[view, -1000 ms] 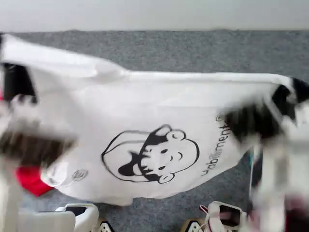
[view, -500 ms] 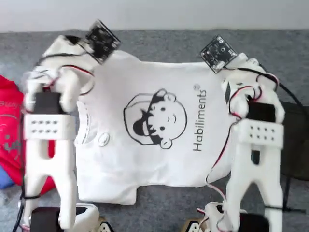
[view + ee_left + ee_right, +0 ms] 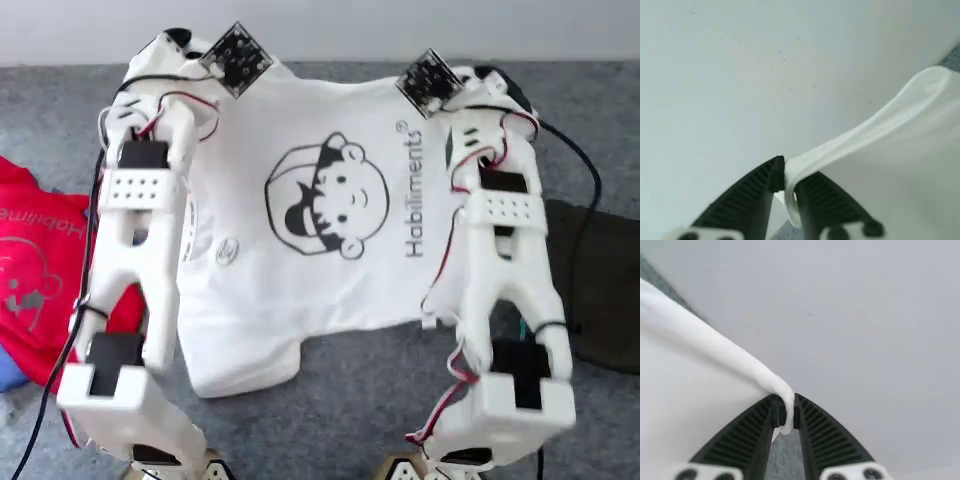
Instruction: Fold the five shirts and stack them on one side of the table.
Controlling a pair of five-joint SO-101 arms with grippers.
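Observation:
A white shirt (image 3: pixel 320 270) with a monkey print is spread face up, its near part on the grey table (image 3: pixel 360 410) and its far edge held up. Both arms stretch over it to its far edge by the white wall. My left gripper (image 3: pixel 176 40) is at the shirt's far left corner. In the left wrist view the left gripper (image 3: pixel 785 181) is shut on a fold of the white shirt (image 3: pixel 900 150). My right gripper (image 3: pixel 494 80) is at the far right corner. Seen from its wrist, the right gripper (image 3: pixel 785 416) is shut on the rolled hem of the white shirt (image 3: pixel 700 385).
A red shirt (image 3: pixel 30 270) lies crumpled at the table's left side, with a bit of blue cloth (image 3: pixel 8 375) under it. A dark shirt (image 3: pixel 595 285) lies at the right edge. Bare grey table shows along the front between the arm bases.
The white shirt, first swung through the air in a blur, has come down with its near part on the table and its far edge still held up. Both arms have carried its edge toward the far wall, drawing it out.

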